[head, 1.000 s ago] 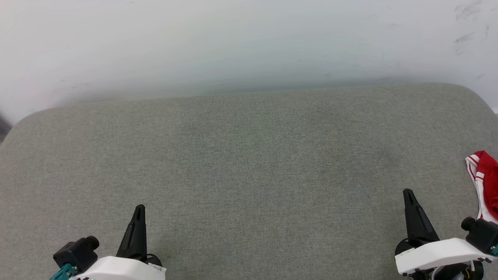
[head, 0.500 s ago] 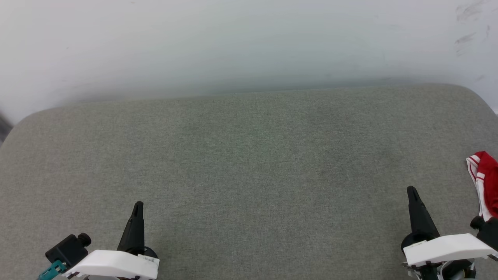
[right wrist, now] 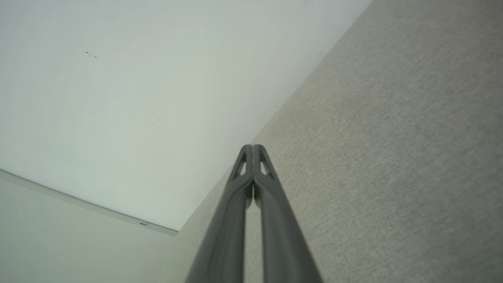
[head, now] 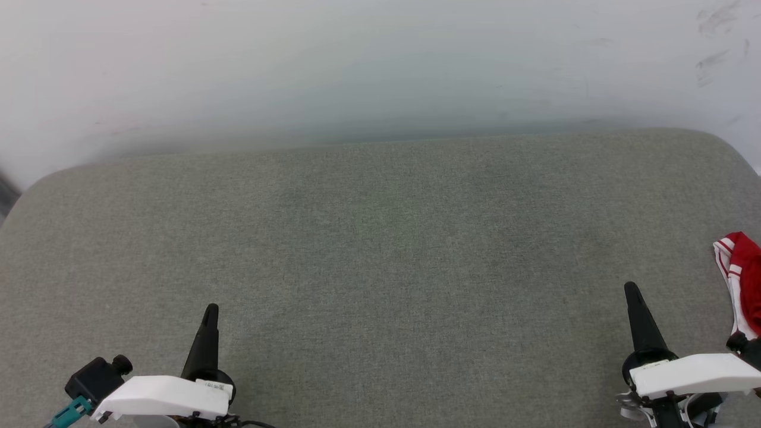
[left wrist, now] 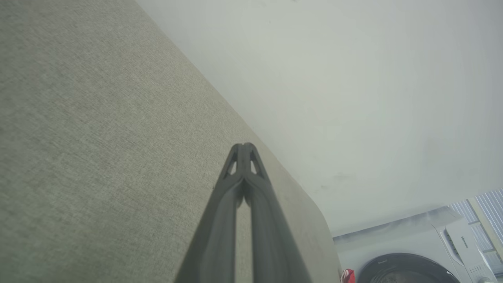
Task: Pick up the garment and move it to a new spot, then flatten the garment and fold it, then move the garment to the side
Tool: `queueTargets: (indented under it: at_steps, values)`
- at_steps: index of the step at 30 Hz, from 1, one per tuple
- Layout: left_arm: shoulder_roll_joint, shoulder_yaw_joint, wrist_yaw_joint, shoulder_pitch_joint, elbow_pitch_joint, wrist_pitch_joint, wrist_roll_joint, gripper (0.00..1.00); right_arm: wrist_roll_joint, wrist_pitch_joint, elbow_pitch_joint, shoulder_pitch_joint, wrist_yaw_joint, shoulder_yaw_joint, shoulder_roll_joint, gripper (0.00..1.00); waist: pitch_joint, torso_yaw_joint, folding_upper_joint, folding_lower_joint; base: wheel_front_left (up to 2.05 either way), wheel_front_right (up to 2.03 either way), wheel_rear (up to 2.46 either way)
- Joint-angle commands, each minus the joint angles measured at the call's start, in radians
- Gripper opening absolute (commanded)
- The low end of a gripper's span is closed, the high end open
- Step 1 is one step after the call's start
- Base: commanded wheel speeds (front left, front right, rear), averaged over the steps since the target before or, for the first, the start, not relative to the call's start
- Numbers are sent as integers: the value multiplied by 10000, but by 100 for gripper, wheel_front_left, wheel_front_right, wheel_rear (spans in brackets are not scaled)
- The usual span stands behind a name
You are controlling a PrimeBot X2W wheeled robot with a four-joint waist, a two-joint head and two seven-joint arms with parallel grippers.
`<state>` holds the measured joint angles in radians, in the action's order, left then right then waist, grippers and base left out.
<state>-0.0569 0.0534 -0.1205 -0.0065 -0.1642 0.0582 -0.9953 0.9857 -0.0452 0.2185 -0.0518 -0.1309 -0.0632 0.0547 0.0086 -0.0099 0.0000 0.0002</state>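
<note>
while looking down across the grey fabric surface [head: 380, 238], find the garment [head: 744, 279] bunched at that surface's right edge, red with white striped trim, partly past the view's edge and in neither grip. see the left gripper [head: 210, 310] over the surface's near left part, fingers pressed tight together, tips touching, nothing between them. see the right gripper [head: 632, 289] over the surface's near right part, near the garment, fingers likewise clenched on nothing. from the left wrist, note the joined tips pointing along the surface toward its far edge, with a pale wall [head: 380, 71] rising behind that edge and a white washing machine [left wrist: 412, 267] beyond the surface's right corner, a scrap of red cloth showing at that corner. from the right wrist, note the same clenched pair over bare fabric, with the wall beyond the surface's far edge
</note>
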Motion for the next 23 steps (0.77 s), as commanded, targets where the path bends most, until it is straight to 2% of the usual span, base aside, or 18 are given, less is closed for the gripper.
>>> queueTargets:
  at_steps: [1, 23]
  values:
    - [-65, 59, -49, -263, 40, -79, -322, 0, 332, 81, -70, -284, 0, -47, -23, 0, -1, 2, 0, -1, 0, 0, 0]
    - [-62, 215, -77, -565, -271, -659, -2530, 0, 2529, 650, 50, -409, 1, -226, -35, 0, -17, 32, 0, -1, 0, 0, 0]
